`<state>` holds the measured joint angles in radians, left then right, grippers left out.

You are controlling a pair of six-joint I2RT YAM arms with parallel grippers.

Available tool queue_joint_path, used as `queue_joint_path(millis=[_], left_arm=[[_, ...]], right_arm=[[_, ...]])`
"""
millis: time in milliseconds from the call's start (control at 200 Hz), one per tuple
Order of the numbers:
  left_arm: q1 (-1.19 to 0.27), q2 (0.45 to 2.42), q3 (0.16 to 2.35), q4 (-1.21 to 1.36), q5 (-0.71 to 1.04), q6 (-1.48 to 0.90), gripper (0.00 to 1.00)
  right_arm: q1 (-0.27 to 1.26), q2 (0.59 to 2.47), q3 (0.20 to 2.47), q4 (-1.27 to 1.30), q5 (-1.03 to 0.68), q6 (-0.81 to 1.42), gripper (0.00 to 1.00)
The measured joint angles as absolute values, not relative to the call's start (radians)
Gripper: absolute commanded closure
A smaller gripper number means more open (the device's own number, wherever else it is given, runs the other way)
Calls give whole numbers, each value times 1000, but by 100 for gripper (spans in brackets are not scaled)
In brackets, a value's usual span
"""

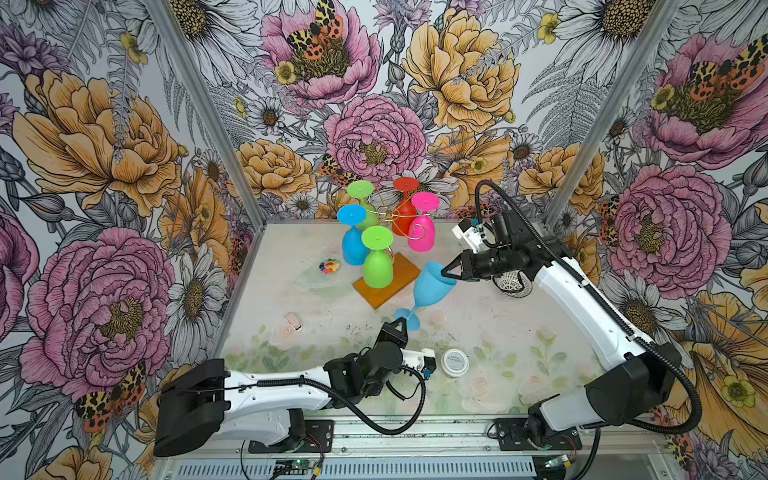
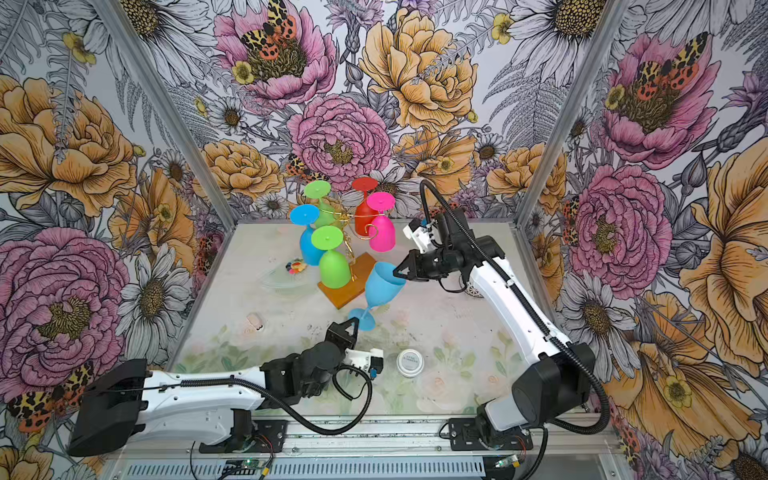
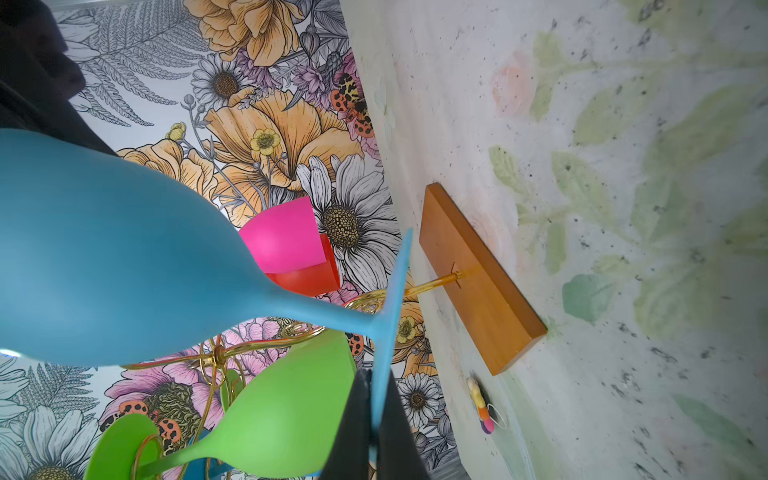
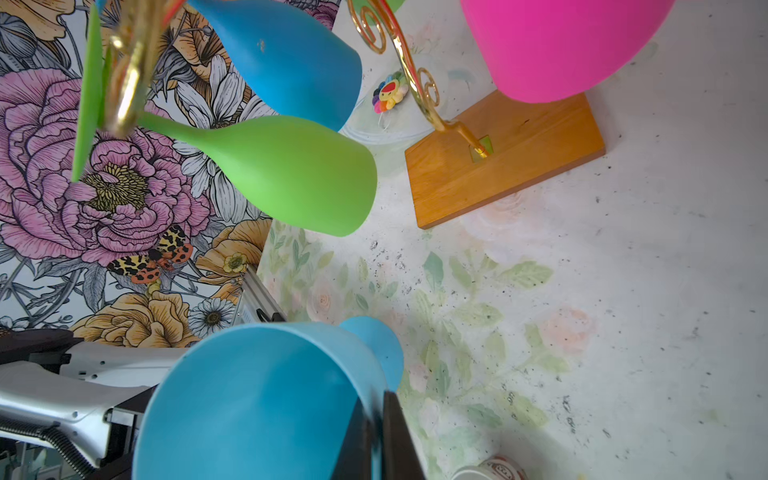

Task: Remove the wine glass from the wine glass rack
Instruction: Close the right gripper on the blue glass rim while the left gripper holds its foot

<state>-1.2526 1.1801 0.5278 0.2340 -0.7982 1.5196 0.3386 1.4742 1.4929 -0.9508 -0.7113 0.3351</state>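
Floral wallpaper encloses a pale, flower-printed table (image 1: 519, 332). The left arm extends low from the front-left mount with its forearm nearly level and its wrist angled toward the rear. The left gripper (image 1: 401, 323) is clamped on the foot disc of the blue wine glass (image 1: 430, 284). The glass is tilted and off the wine glass rack (image 1: 401, 276), just beside its wooden base. The right arm rises from the front-right mount with its elbow bent and its forearm reaching leftward. The right gripper (image 1: 444, 272) pinches the bowl rim.

L-wrist view crops wine glass (image 3: 124, 249) bowl; mesh obj (image 1: 509, 284), maybe basket, half-hidden.
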Motion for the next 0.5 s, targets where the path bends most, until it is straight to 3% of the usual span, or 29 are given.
queue_joint_path(millis=[165,335,500], left_arm=[[-1253,1180,527,234,-801,1527,99],[-1253,1180,522,248,-801,1529,75],[-1257,1180,511,271,-800,1515,63]], right_arm=[[339,1474,1493,-951,-708,323,100],[339,1474,1487,-956,-703,320,100],[340,1474,1486,-959,-701,319,100]])
